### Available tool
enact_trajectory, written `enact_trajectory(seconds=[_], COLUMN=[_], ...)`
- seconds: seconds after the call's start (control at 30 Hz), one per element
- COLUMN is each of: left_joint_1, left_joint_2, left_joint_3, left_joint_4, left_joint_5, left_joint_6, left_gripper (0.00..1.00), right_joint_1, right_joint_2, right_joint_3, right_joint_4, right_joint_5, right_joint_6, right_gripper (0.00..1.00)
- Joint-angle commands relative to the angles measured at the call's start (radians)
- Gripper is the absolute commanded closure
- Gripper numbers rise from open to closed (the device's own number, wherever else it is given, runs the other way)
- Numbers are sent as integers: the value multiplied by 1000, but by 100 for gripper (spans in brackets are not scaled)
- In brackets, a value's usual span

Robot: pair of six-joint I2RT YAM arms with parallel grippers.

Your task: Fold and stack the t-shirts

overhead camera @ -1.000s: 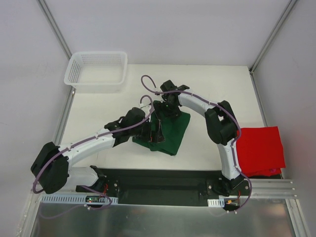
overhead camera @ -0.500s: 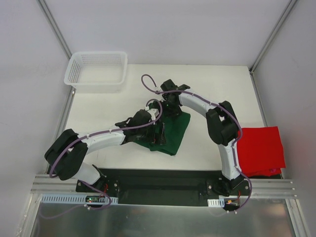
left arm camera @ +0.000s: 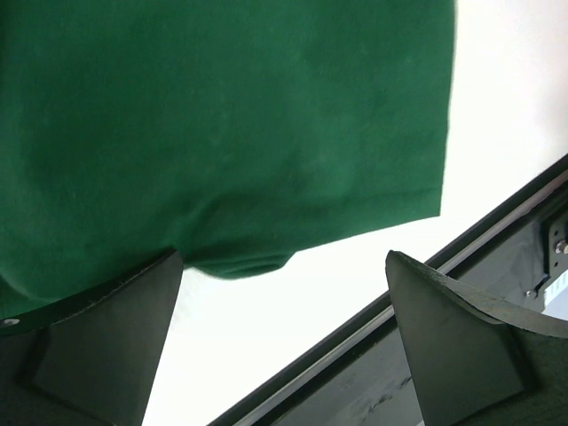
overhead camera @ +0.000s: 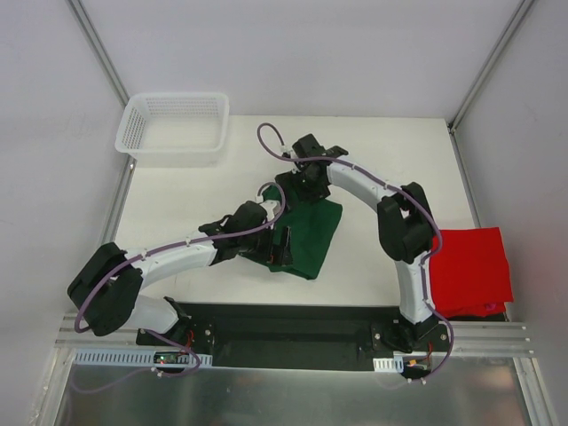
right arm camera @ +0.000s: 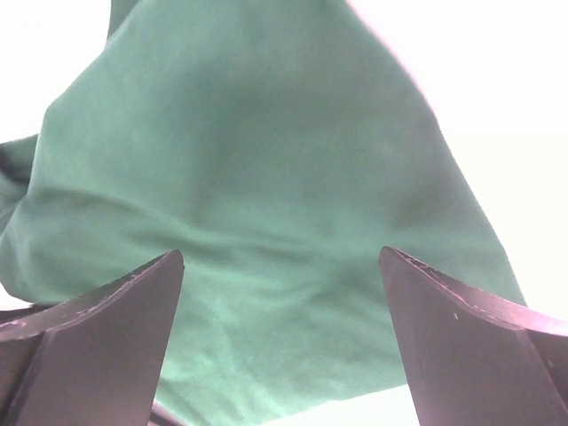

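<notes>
1. White table point(overhead camera: 177, 204): green t-shirt point(overhead camera: 312, 232) lies folded at centre, red t-shirt point(overhead camera: 470, 266) at the right edge, well apart.
2. Over the green one, left gripper point(left arm camera: 280, 266) and right gripper point(right arm camera: 280, 257) gape empty.
3. Risk: pinching one layer would unfold it in transfer.

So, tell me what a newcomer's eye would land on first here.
The green shirt in the middle of the table catches the eye first, with both arms bent over it, left hand and right hand open. Next comes the bright red shirt at the right edge, then the white basket in the far left corner.
</notes>
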Motion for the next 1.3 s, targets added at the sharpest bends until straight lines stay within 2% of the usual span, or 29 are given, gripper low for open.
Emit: enact_trajectory(seconds=[0.0, 0.23, 0.43, 0.73, 1.03, 1.27], left_joint_1=[-7, -6, 0, 9, 134, 184], left_joint_2=[-8, 82, 174, 185, 170, 251], left_joint_3=[28, 92, 161, 186, 175, 271], left_joint_4=[-95, -152, -177, -219, -258, -262], left_joint_5=[-25, -72, -86, -146, -218, -220], left_joint_6=[30, 64, 76, 81, 40, 56], left_gripper=[1, 1, 1, 1, 1, 1], right_joint_1=[-15, -26, -51, -63, -74, -71], right_joint_2=[73, 139, 111, 27, -40, -111], right_joint_3=[118, 140, 79, -55, -188, -282], right_joint_4=[-16, -90, -119, -119, -90, -45], right_joint_5=[25, 61, 87, 103, 88, 74], right_joint_6=[-40, -60, -60, 37, 124, 183], right_gripper=[4, 4, 4, 4, 4, 4])
